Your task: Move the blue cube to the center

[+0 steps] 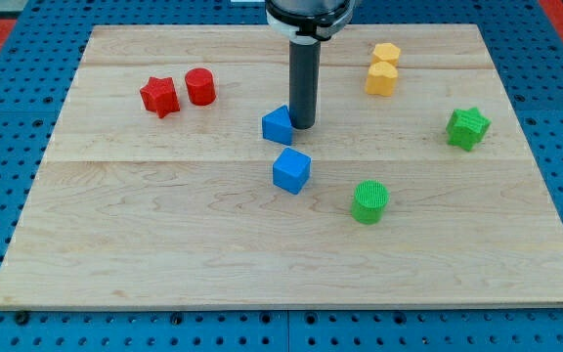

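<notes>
While my tip [302, 127] touches one blue block [278, 125], no gripper, blue cube [291, 170] near centre

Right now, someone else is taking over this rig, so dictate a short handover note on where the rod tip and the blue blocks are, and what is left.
My tip is on the wooden board, right beside the upper blue block, on its right in the view, touching or nearly so.
The blue cube lies just below, apart from my tip, near the board's middle.
Done: the cube already looks roughly central.
Left: confirm which blue block is meant; nudge it only if it is off centre.
Nearest other block: the green cylinder, to the lower right.
</notes>
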`<state>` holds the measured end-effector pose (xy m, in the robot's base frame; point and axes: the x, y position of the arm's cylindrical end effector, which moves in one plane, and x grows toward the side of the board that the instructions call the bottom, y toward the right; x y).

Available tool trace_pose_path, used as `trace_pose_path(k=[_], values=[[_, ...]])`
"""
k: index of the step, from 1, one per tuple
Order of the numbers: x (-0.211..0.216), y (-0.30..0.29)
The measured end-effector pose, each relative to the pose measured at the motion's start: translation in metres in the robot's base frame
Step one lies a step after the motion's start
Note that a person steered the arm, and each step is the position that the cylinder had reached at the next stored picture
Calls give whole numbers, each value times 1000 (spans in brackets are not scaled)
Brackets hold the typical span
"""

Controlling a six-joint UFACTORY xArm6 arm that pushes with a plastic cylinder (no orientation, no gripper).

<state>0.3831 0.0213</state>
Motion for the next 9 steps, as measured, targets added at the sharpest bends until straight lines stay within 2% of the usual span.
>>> trace_pose_path(k=[1,2,3,4,5,6,7,8,9], values=[[-14,-61],[56,-59],[60,-49],[35,-69],[10,-17],[22,53],[82,45],[118,-28],[85,-123]])
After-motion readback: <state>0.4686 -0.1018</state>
